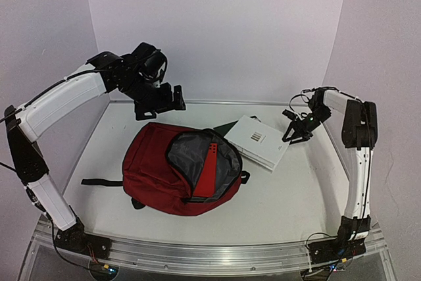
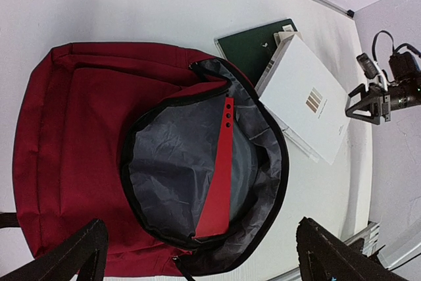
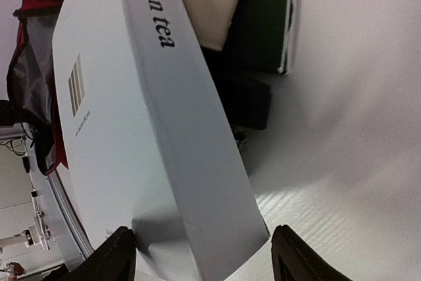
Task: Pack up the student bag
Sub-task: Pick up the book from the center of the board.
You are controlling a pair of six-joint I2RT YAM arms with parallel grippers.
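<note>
One student bag (image 1: 154, 169) lies flat mid-table with its main pocket unzipped and grey lining showing. One red folder (image 1: 209, 166) lies inside the opening. Just right of the bag is a stack: one white book (image 1: 258, 138) over one green book (image 1: 231, 127), with one beige item (image 2: 287, 31) tucked under the white one. Left gripper (image 1: 160, 105) hangs above the bag's far edge, jaws spread wide, nothing in them. Right gripper (image 3: 204, 255) straddles a corner of the white book; can't tell if it's pinching.

The student bag (image 1: 151, 169) gapes open (red folder (image 1: 209, 169) across its mouth); white book (image 1: 258, 139) beside.
</note>
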